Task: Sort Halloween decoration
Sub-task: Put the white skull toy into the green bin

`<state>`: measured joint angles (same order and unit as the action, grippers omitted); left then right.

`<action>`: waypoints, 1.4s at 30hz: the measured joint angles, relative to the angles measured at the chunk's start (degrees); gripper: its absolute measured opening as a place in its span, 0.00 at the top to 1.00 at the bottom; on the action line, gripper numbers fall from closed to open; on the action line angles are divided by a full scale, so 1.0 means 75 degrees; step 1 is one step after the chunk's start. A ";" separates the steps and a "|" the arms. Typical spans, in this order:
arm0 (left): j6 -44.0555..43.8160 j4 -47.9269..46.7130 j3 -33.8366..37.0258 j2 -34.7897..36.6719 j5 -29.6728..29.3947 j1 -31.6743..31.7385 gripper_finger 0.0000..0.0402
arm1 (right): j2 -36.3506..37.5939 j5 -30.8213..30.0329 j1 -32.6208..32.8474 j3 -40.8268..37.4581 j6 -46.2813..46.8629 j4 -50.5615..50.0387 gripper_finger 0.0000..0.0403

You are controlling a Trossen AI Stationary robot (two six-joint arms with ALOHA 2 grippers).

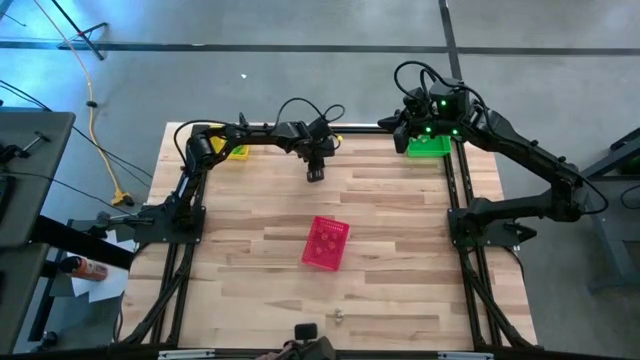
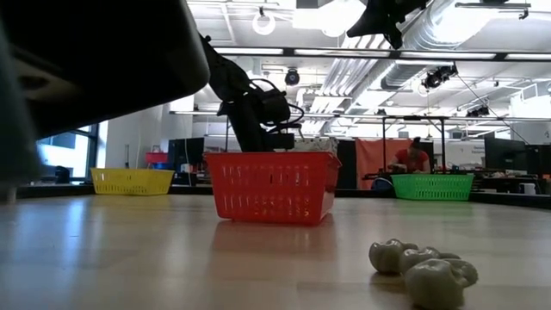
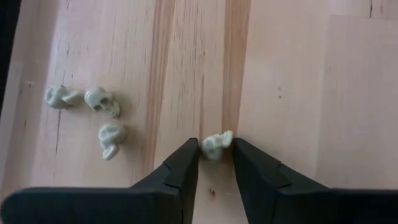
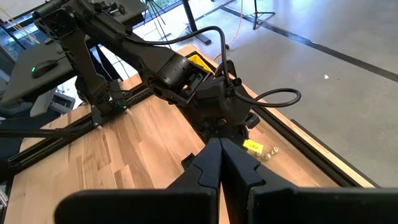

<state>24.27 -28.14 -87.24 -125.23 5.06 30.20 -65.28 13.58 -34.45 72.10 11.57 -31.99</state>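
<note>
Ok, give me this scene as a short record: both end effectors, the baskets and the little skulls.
left end effector: open, astride one small pale skull trinket on the wooden table
right end effector: shut, by green mesh basket
other skulls: three lying nearby
pink mesh basket: table centre
yellow mesh basket: far left corner

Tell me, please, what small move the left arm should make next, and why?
Probably finish closing the left tool on the small pale skull trinket: the skull sits between its two dark fingers with small gaps on both sides, so lifting now would likely leave it on the wooden table.
</note>
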 joint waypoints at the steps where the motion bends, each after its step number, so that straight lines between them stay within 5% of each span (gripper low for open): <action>1: 0.0000 0.0005 0.0003 0.0000 0.0006 0.0000 0.79 | 0.0000 0.0003 -0.0001 0.0000 0.0000 0.0000 1.00; 10: -0.0026 0.0086 0.0003 -0.0003 0.0000 0.0009 0.91 | 0.0000 0.0000 -0.0001 0.0000 0.0015 0.0006 1.00; 20: -0.0019 0.0137 0.0006 -0.0012 -0.0065 0.0012 0.94 | -0.0003 0.0000 0.0001 0.0000 0.0010 0.0009 1.00; 34: 0.0068 -0.0028 -0.0070 0.0064 -0.0288 0.0079 0.93 | -0.0003 -0.0003 0.0001 0.0000 -0.0003 0.0015 1.00; 42: -0.0029 -0.0436 -0.0856 0.0065 0.0030 0.0231 0.80 | -0.0003 -0.0162 0.0002 0.0000 -0.0007 0.0017 1.00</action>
<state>24.06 -31.41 -93.66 -124.74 5.29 31.93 -65.30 12.37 -34.44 72.10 11.52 -31.86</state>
